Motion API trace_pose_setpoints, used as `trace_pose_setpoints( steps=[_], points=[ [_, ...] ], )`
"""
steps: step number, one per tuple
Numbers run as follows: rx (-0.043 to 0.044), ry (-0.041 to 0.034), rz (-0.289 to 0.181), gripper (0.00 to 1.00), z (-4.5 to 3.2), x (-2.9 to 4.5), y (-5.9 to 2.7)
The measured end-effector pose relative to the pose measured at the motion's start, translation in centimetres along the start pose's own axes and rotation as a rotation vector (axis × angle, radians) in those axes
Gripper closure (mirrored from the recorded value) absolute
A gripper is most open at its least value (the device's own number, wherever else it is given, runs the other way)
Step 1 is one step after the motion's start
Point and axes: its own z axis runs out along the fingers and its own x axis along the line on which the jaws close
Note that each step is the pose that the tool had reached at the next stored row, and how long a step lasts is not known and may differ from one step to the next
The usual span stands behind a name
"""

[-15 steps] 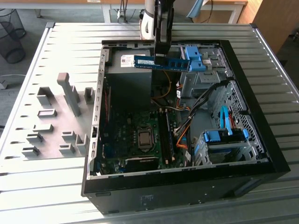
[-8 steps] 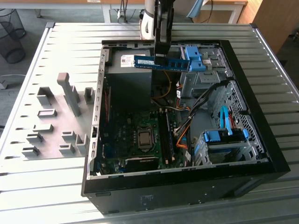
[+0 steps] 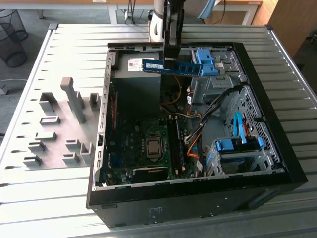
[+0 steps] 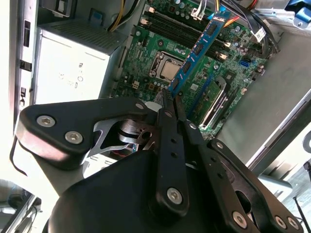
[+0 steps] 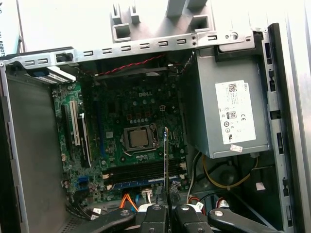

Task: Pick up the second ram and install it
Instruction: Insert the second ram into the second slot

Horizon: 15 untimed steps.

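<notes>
Black jaws are pinched tight on the second ram (image 4: pixel 194 54), a blue stick held level in the air above the far end of the open computer case (image 3: pixel 198 210). Below the stick, on the case's floor, lies the green motherboard (image 5: pixel 121 111) with its processor socket (image 5: pixel 139 138) and long memory slots (image 5: pixel 146 171), and a grey power supply (image 5: pixel 228 116) fills the case's corner beside the board. Farther off, the case rests on a slatted table (image 3: pixel 74 44), with grey fixture blocks (image 3: pixel 74 99) outside the case at the exterior view's left.
</notes>
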Motion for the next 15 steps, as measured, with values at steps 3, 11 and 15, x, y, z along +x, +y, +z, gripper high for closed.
trace_pose_setpoints(
  steps=[3, 11, 15],
  points=[
    [0.0001, -0.0001, 0.003, 0.87, 0.02, 0.00, 0.00],
    [0.0003, 0.0000, 0.009, 0.87, 0.05, 0.00, 0.00],
    [0.0005, -0.0001, 0.017, 0.87, 0.06, 0.00, 0.00]
  ],
)
